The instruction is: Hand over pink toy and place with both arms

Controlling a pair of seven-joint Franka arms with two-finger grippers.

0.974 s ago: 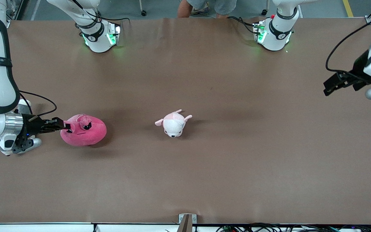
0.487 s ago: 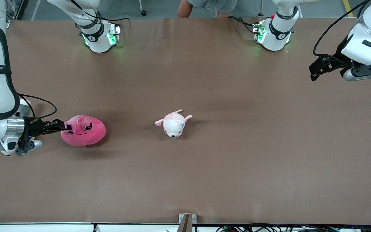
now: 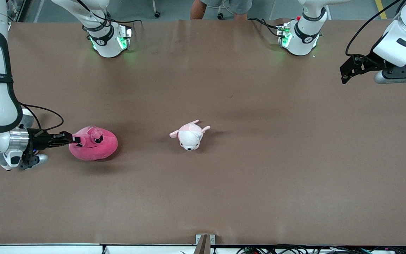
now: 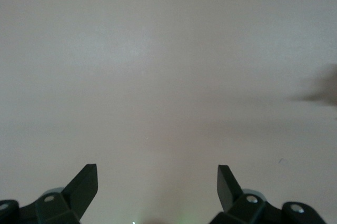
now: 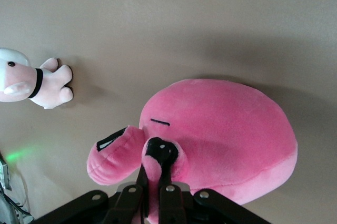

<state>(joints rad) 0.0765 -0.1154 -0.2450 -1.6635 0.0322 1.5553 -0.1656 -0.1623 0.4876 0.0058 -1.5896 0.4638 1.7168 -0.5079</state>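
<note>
Resting on the tabletop [image 3: 224, 197] toward the right arm's end, at about nine o'clock from the centre, the pink toy [image 3: 95, 144] is clamped at its ear end by the right pincer [image 3: 73, 139], whose fingers are seen pressed together on the plush in the right wrist view [image 5: 157, 182]. Over the last second the toy has been nudged slightly toward three o'clock and appears barely lifted, if at all; this is judged to be the end of the placing after the handover. The small pale plush [image 3: 190, 134] lies at the toy's three o'clock, well apart. The left pincer [image 3: 347, 72], with fingers spread wide and nothing held, is hung over the left arm's end at about two o'clock, having been swung up from lower; its part in the handover is probably done.
</note>
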